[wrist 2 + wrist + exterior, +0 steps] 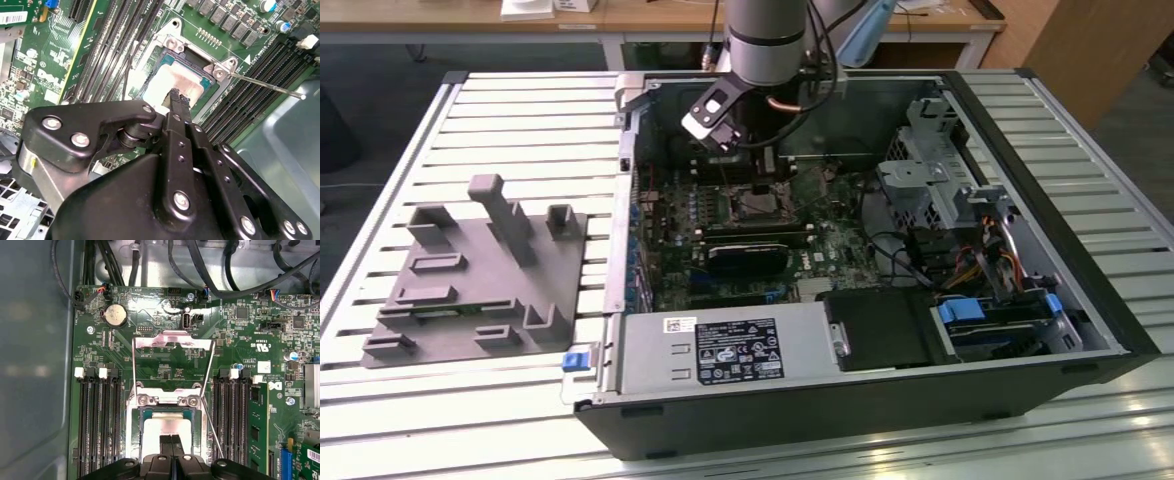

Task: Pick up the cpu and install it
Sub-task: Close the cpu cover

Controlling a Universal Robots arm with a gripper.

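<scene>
Cpu (167, 426) lying flat in the open socket (165, 399), my gripper (171, 439) closed right over it

Its pale metal top faces up inside the socket's metal frame on the green motherboard (165, 367), and in both wrist views my 2 fingers (181, 116) are pressed together with nothing between them, tips over the middle of the chip; I cannot tell whether they touch it. The hinged load plate (172, 341) is folded back from the socket, and the thin lever rod (265, 84) stands out beside it. Black memory slots (97, 425) flank the socket on 2 sides. In the exterior view my arm reaches down into the open computer case (1067, 250), and a grey tray (467, 270) sits on the slatted table (400, 130), well apart at the exterior view's left
</scene>
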